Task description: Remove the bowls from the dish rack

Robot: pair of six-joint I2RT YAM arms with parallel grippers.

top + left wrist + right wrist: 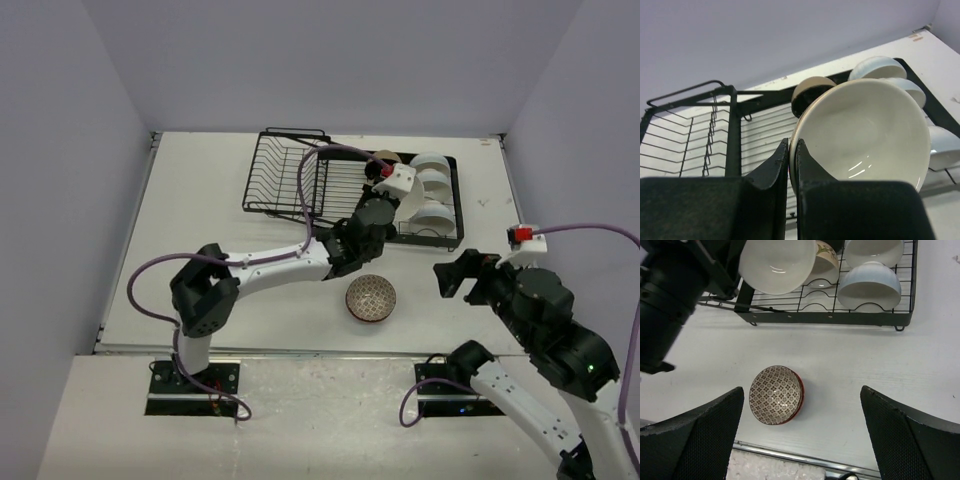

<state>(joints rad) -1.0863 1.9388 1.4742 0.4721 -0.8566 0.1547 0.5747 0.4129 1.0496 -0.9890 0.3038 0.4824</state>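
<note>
My left gripper (792, 142) is shut on the rim of a plain white bowl (865, 130), one finger inside and one outside. That bowl (777, 262) is tipped on edge over the near middle part of the black wire dish rack (285, 175). Behind it in the rack stand a beige bowl with a black inside (812, 90) and white bowls (877, 67). A brown net-patterned bowl (370, 298) lies on the table in front of the rack. My right gripper (802, 390) hangs open above and to the right of that patterned bowl (776, 395), holding nothing.
The rack's smaller basket section (685, 145) on the left holds nothing that I can see. A pale bowl (869, 285) rests against the rack's front rail (825, 317). The table's near edge (790, 452) runs just below the patterned bowl. Grey walls enclose the table.
</note>
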